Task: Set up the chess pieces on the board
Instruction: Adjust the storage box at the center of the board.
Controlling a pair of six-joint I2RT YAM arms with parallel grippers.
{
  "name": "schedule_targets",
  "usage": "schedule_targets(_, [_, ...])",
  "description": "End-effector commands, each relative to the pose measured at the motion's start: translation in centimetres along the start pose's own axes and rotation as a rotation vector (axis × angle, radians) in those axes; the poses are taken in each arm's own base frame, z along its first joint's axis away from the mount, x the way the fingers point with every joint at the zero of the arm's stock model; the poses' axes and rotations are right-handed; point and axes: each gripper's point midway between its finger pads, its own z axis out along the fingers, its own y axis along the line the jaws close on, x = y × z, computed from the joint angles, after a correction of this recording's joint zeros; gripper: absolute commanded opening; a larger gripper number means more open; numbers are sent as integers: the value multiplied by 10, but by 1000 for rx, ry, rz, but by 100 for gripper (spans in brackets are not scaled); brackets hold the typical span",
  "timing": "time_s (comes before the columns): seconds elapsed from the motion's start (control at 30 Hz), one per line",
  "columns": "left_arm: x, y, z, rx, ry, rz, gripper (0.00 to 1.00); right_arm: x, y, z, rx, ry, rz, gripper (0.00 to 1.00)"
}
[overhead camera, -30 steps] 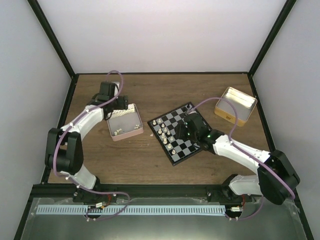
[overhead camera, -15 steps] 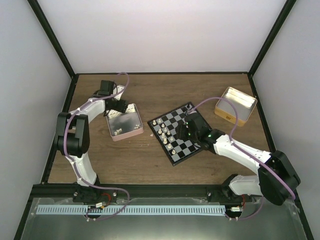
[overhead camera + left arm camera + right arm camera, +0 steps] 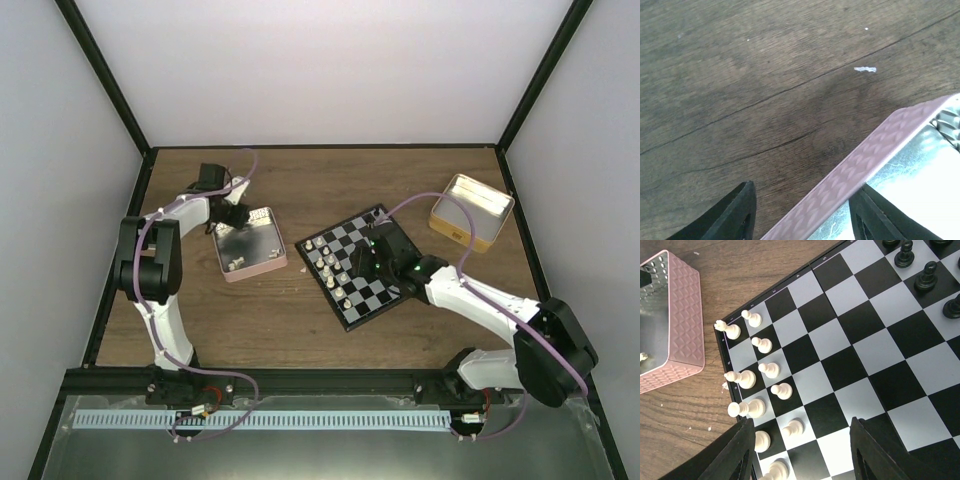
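Brown wood-grain table (image 3: pixel 300 180), white enclosure walls (image 3: pixel 320 70) on three sides, black frame posts at the corners. I see the board (image 3: pixel 860 340) sitting turned at an angle around the table's middle, a bit toward the right edge. Cream-white pieces (image 3: pixel 769 370) stand in two rows along its left side, black pieces (image 3: pixel 927 277) at the opposite side. Pink tin (image 3: pixel 250 262) is just left of the board with a few cream pieces (image 3: pixel 235 264) inside; yellow tin (image 3: pixel 452 228) is near the far right corner. Right gripper (image 3: pixel 805 450) hangs over the board, jaws wide apart, holding nothing. Left gripper (image 3: pixel 800 212) is at the pink tin's far left corner, jaws wide, straddling the tin wall with one finger over wood and one over the tin's inside; contact I can't tell.
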Motion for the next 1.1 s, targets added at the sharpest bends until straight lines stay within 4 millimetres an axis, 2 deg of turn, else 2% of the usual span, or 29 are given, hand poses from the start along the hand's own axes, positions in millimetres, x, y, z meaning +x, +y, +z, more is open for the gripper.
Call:
schedule_targets(0.0, [1, 4, -1, -10, 8, -13, 49, -15, 7, -6, -12, -32, 20, 53])
schedule_targets(0.1, [3, 23, -7, -133, 1, -56, 38, -15, 7, -7, -13, -31, 16, 53])
schedule_targets(0.2, [5, 38, -18, -233, -24, -73, 35, -15, 6, -10, -13, -37, 12, 53])
schedule_targets(0.4, [7, 53, -32, -339, -41, -118, 26, -14, 5, -11, -17, -42, 15, 53])
schedule_targets(0.53, [12, 59, -37, -383, -39, -213, 18, -12, 5, -11, -23, -41, 19, 53])
schedule_targets(0.63, [17, 67, -41, -432, -35, -367, 21, -11, 6, -10, -33, -39, 20, 53])
schedule_targets(0.73, [20, 64, -40, -413, -21, -447, 21, -11, 9, -9, -46, -38, 20, 53])
schedule_targets(0.83, [35, 61, -40, -419, 9, -494, 20, -12, 10, -10, -55, -46, 31, 53])
schedule_targets(1.07, [67, 49, -54, -420, 64, -582, 8, -6, 8, -12, -82, -56, 50, 53])
